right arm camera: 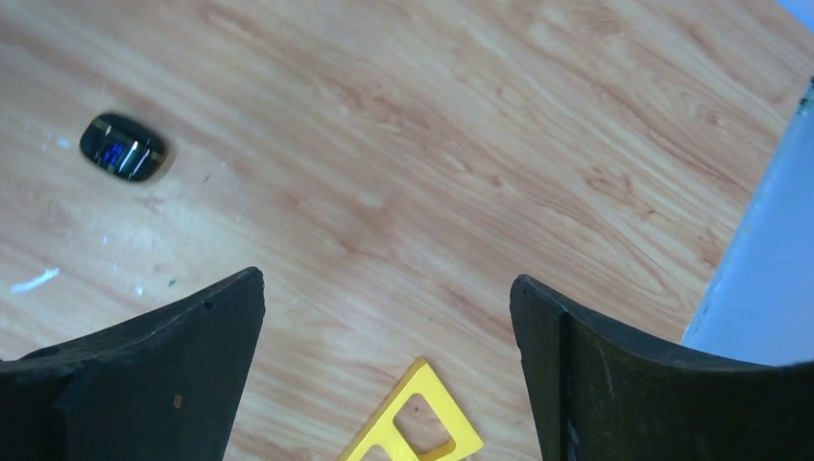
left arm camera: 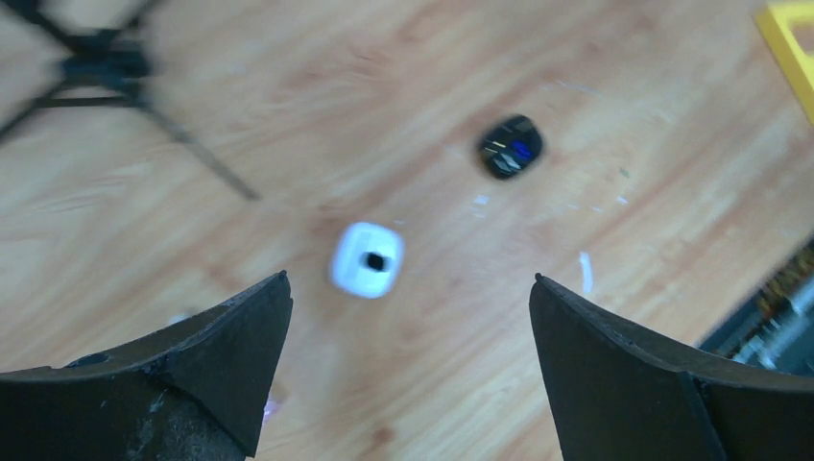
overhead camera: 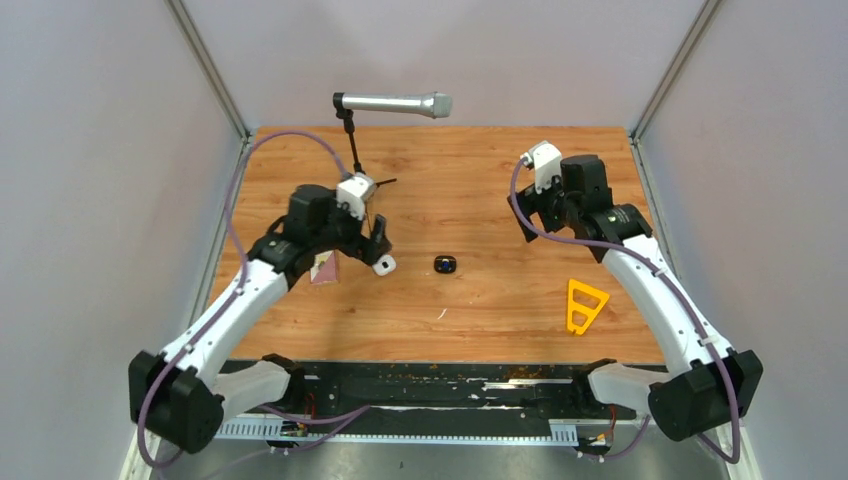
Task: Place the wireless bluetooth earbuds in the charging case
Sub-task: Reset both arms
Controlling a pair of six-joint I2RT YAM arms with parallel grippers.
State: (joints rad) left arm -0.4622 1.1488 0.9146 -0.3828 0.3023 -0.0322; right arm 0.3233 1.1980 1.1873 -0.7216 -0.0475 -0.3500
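A small white charging case (overhead camera: 384, 265) lies on the wooden table; in the left wrist view (left arm camera: 368, 259) it is blurred and shows a dark spot on top. A small black case (overhead camera: 445, 264) lies to its right, with blue and pale marks on it in the left wrist view (left arm camera: 510, 147) and the right wrist view (right arm camera: 123, 147). I cannot make out any loose earbuds. My left gripper (overhead camera: 380, 243) (left arm camera: 411, 288) is open and empty, above and just short of the white case. My right gripper (overhead camera: 526, 222) (right arm camera: 387, 288) is open and empty, raised at the far right.
A microphone (overhead camera: 392, 103) on a small black tripod (left arm camera: 96, 72) stands at the back left. A yellow triangular frame (overhead camera: 585, 303) (right arm camera: 413, 423) lies front right. A pinkish scrap (overhead camera: 325, 268) lies under the left arm. Grey walls close in both sides.
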